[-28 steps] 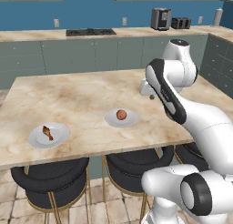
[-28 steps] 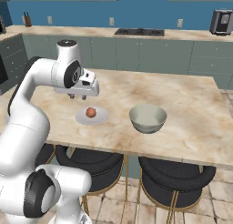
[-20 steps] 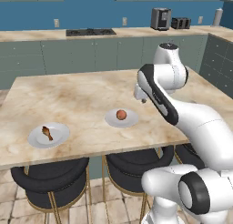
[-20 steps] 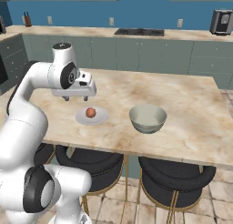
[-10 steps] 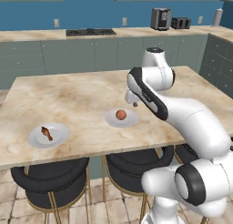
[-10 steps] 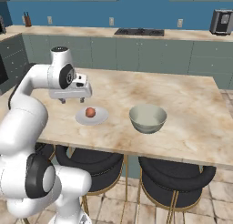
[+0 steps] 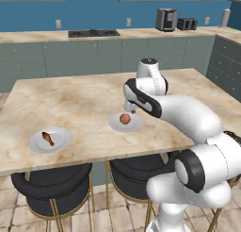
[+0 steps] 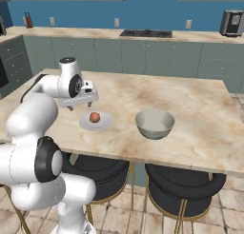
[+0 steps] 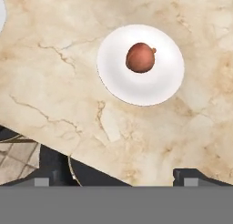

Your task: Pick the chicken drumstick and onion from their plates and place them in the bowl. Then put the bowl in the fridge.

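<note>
The onion (image 7: 124, 118) lies on a pale plate (image 7: 115, 126) near the front middle of the marble table; the onion (image 8: 94, 117) and its plate (image 8: 107, 121) are also seen from the right base. My gripper (image 8: 80, 106) hovers open well above the table, beside that plate on the side away from the bowl (image 8: 154, 123). In the hand view the onion (image 9: 140, 57) on its plate (image 9: 136, 92) lies ahead of my empty gripper (image 9: 116, 180). The chicken drumstick (image 7: 47, 138) rests on the second plate (image 7: 64, 141) at the table's front left. The fridge is out of view.
Black round stools (image 7: 52, 188) (image 8: 183, 185) stand under the table's front edge. Grey counters run along the back wall with a cooktop (image 7: 93, 33) and a coffee machine (image 7: 165, 20). The table edge (image 9: 54, 143) is below my hand.
My arm has swung across the table from the bowl's side toward the onion plate and come lower. The gripper stays open. The drumstick has turned slightly on its plate.
</note>
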